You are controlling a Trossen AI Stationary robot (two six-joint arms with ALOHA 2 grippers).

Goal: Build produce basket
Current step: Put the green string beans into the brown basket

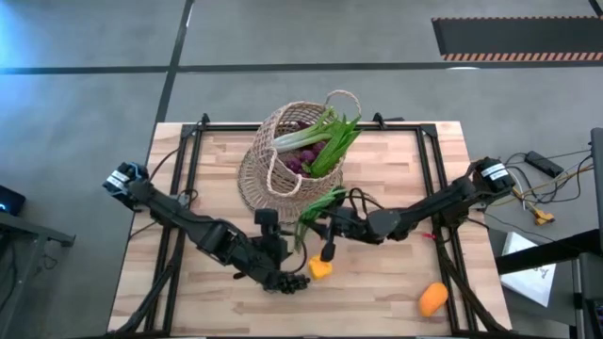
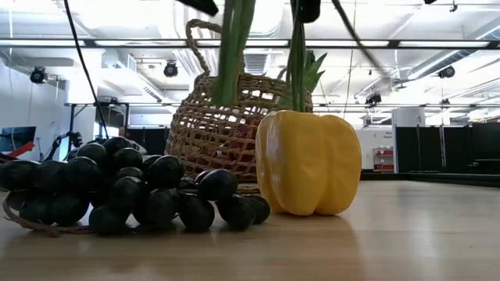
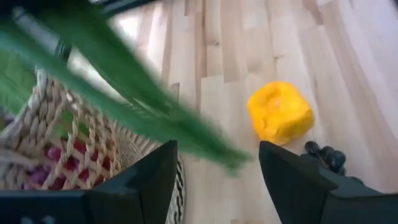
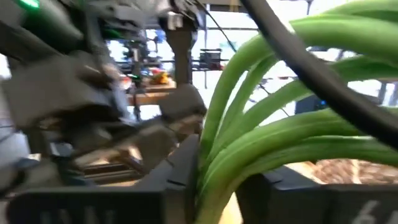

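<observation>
Pale wooden planks make up the table (image 1: 396, 282), which stands on a grey floor. At the far middle of it the wicker basket (image 1: 268, 169) lies tipped on its side, its mouth toward the right. Inside it are purple vegetables (image 1: 303, 162) and a leek (image 1: 303, 137), with long green leaves (image 1: 337, 143) spilling out over the rim.

Just near of the basket, the right hand (image 1: 330, 222) is closed on a bunch of green onions (image 1: 316, 209); the right wrist view shows the stalks pinched between its two fingers (image 4: 183, 177). The left hand (image 1: 267, 235) is close beside it on the left, its fingers spread wide apart around nothing, the green onion tips crossing just in front of them.

On the near part of the table a yellow pepper (image 1: 319, 269) stands upright, with a bunch of black grapes (image 1: 293, 281) touching it on the left. A longish orange-coloured thing lies well apart at the near right.
</observation>
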